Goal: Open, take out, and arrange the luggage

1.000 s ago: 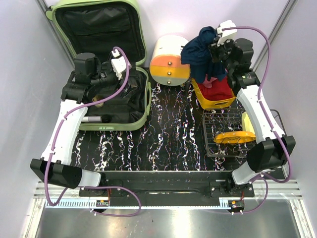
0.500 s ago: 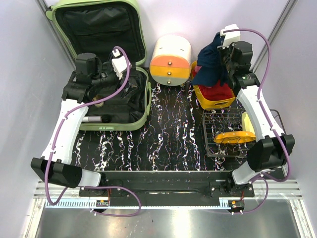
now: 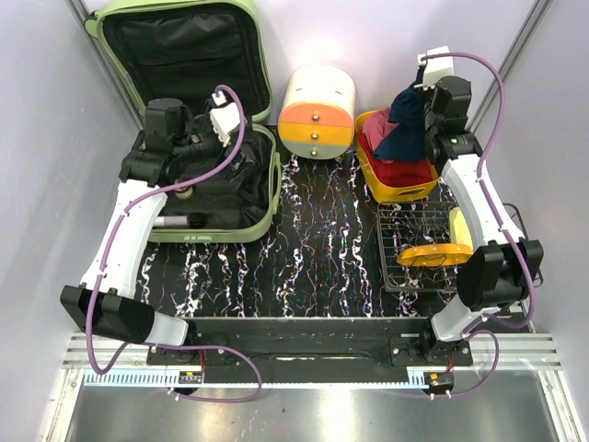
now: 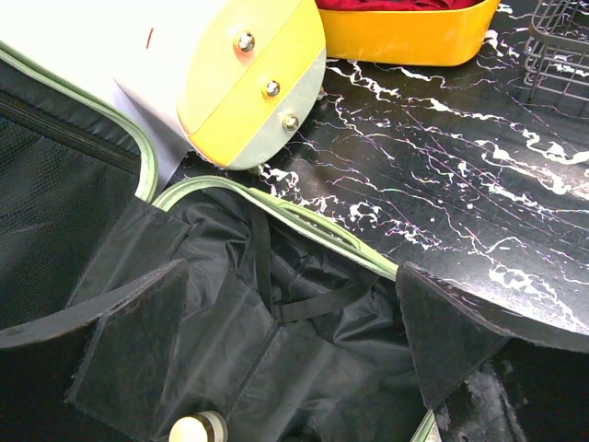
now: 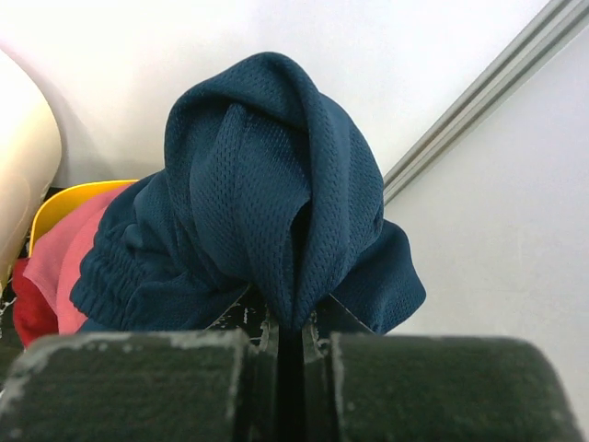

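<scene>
The right arm has swung over in the last second. The navy mesh garment (image 5: 267, 184) was dangling between the cream-and-orange drawer box (image 3: 317, 110) and the orange bin (image 3: 398, 193). Now it hangs right over the bin at the upper right of the overhead view, above the red clothes (image 3: 405, 172) already lying there. To my eye one item from the case is about to be dropped with the rest, though it has not been let go.

The right gripper (image 5: 290, 333) is pinched tight on a fold of that garment, with the cloth bunched up above the fingers. The arm reaches far back along the right edge, its wrist high and close to the rear wall.

The left arm has hardly moved. It stretches from the lower left towards the luggage (image 3: 179, 51), which lies open at the upper left with its lid tipped back. The left gripper (image 4: 290, 336) hovers over the black lining of the lower half, jaws spread wide and holding nothing.
</scene>
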Available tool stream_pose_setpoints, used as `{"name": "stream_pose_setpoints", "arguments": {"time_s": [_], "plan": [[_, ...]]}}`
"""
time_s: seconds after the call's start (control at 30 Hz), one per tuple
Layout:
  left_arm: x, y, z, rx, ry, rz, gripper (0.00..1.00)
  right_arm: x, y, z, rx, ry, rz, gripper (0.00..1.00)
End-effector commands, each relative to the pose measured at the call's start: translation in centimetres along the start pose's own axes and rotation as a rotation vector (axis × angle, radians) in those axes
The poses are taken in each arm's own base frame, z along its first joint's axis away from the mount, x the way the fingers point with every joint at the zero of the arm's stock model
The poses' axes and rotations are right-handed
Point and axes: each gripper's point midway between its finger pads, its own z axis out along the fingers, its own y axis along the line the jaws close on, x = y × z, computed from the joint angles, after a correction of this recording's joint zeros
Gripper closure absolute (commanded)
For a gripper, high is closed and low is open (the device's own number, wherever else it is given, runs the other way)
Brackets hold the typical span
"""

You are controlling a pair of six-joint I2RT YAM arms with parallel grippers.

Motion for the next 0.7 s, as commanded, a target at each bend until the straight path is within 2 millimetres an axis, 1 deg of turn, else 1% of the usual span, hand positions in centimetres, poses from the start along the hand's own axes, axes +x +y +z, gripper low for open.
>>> {"name": "stream_pose_setpoints", "arguments": {"time_s": [0.0, 0.03, 0.07, 0.1, 0.13, 0.2, 0.23, 0.27, 0.33, 0.4, 0.43, 0.47, 0.5, 0.53, 0.57, 0.6, 0.63, 0.67], "plan": [[-0.5, 0.9, 0.3, -0.022, -0.014, 0.027, 0.01, -1.8, 0.8, 1.2, -0.021, -0.036, 0.092, 1.0], [-0.5, 0.9, 0.3, -0.023, -0.013, 0.025, 0.01, -2.5, 0.9, 1.5, -0.027, -0.043, 0.142, 1.0], [-0.5, 0.9, 0.4, -0.023, -0.012, 0.025, 0.01, -2.0, 1.7, 2.0, -0.05, -0.028, 0.161, 1.0], [-0.4, 0.9, 0.3, -0.024, -0.011, 0.025, 0.01, -1.9, 2.5, 2.1, -0.085, -0.018, 0.183, 1.0], [-0.3, 0.9, 0.3, -0.027, -0.008, 0.022, 0.01, -2.6, 3.0, 2.2, -0.102, -0.024, 0.238, 1.0], [-0.2, 0.9, 0.3, -0.026, -0.004, 0.019, 0.01, -2.1, 4.7, 2.7, -0.158, 0.004, 0.283, 1.0], [-0.1, 0.9, 0.4, -0.027, -0.002, 0.018, 0.01, -2.5, 5.2, 2.7, -0.174, 0.003, 0.332, 1.0], [0.0, 0.8, 0.3, -0.027, 0.0, 0.014, 0.01, -2.1, 6.0, 3.0, -0.197, 0.015, 0.352, 1.0], [0.1, 0.8, 0.5, -0.025, 0.003, 0.007, 0.01, -1.9, 6.9, 3.1, -0.23, 0.021, 0.387, 1.0], [0.1, 0.8, 0.4, -0.025, 0.003, 0.007, 0.01, -1.3, 7.3, 3.6, -0.231, 0.016, 0.359, 1.0], [0.4, 0.8, 0.5, -0.028, 0.009, 0.003, 0.01, 0.4, 7.5, 3.9, -0.226, 0.034, 0.29, 1.0], [0.4, 0.8, 0.5, -0.028, 0.01, 0.005, 0.01, 1.1, 7.4, 4.2, -0.215, 0.035, 0.244, 1.0], [0.5, 0.9, 0.5, -0.03, 0.012, 0.005, 0.01, 1.4, 6.8, 4.6, -0.179, 0.016, 0.198, 1.0], [0.7, 0.7, 0.6, -0.025, 0.017, 0.004, 0.01, 3.1, 6.8, 5.0, -0.165, 0.028, 0.095, 1.0], [0.9, 0.7, 0.6, -0.024, 0.023, 0.0, 0.01, 3.8, 6.4, 5.2, -0.146, 0.031, 0.04, 1.0], [1.0, 0.6, 0.7, -0.021, 0.025, 0.001, 0.01, 2.8, 5.4, 5.6, -0.094, -0.033, 0.006, 1.0], [1.1, 0.6, 0.7, -0.022, 0.029, -0.003, 0.01, 4.1, 5.4, 5.7, -0.084, -0.025, -0.085, 1.0], [1.2, 0.6, 0.8, -0.022, 0.03, -0.002, 0.01, 4.4, 5.2, 5.8, -0.073, -0.035, -0.122, 1.0]]}}
